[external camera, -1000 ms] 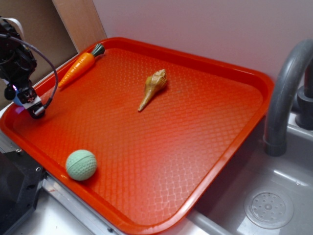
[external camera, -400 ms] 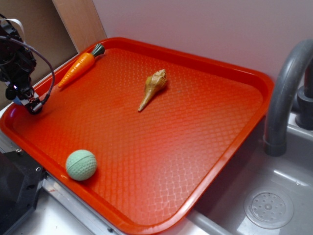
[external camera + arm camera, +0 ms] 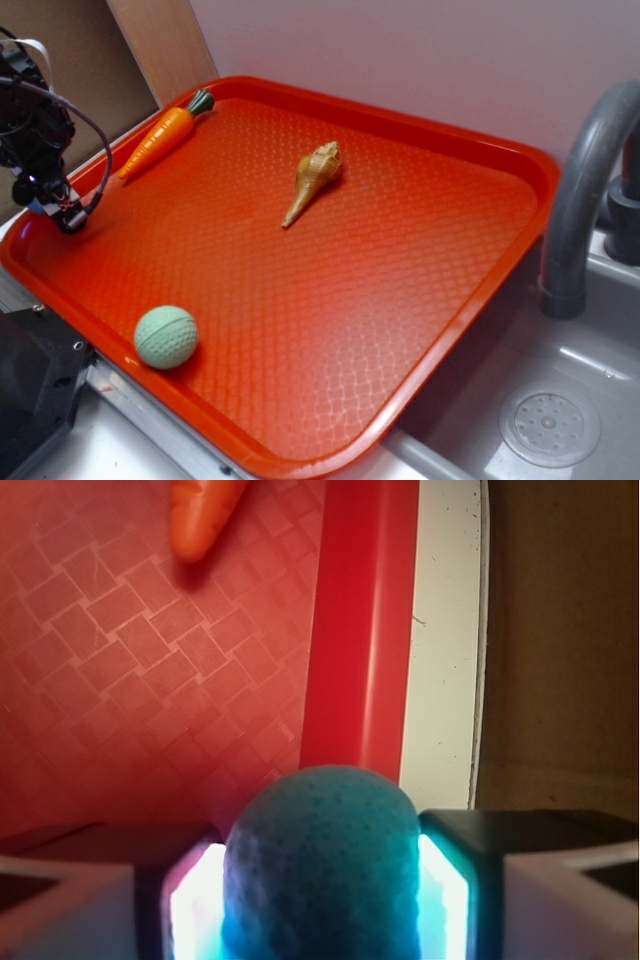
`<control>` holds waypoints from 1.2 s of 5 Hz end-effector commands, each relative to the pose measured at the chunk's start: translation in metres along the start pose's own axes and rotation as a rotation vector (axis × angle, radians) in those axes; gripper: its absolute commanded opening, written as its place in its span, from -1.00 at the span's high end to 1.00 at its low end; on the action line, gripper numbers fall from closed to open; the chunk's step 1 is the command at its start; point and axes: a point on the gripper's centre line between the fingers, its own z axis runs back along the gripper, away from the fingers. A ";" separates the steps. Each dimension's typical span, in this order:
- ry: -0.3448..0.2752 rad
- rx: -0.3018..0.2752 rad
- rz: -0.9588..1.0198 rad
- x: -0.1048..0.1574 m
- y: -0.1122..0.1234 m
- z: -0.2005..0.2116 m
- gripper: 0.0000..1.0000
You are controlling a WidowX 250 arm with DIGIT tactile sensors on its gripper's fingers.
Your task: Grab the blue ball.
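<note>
The blue ball (image 3: 320, 865), dimpled and medium blue, fills the bottom middle of the wrist view, squeezed between my two lit fingers. My gripper (image 3: 320, 900) is shut on it. In the exterior view my gripper (image 3: 55, 212) hangs over the left rim of the red tray (image 3: 300, 95), and only a sliver of the blue ball (image 3: 37, 208) shows between the fingers. The ball is still down at the tray.
A toy carrot (image 3: 160, 138) lies at the tray's back left, its tip (image 3: 203, 520) ahead of my gripper. A tan seashell (image 3: 312, 180) lies mid-tray. A pale green ball (image 3: 166, 337) rests near the front edge. A grey faucet (image 3: 585, 190) and sink (image 3: 550, 425) stand on the right.
My gripper has stayed low in nearly the same place and closed on the blue ball. Nothing else on the tray moved.
</note>
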 end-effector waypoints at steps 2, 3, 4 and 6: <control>-0.099 -0.207 0.198 0.030 -0.046 0.157 1.00; -0.083 -0.237 0.226 0.048 -0.062 0.196 1.00; -0.055 -0.267 0.302 0.059 -0.056 0.206 1.00; -0.054 -0.391 0.390 0.066 -0.047 0.222 1.00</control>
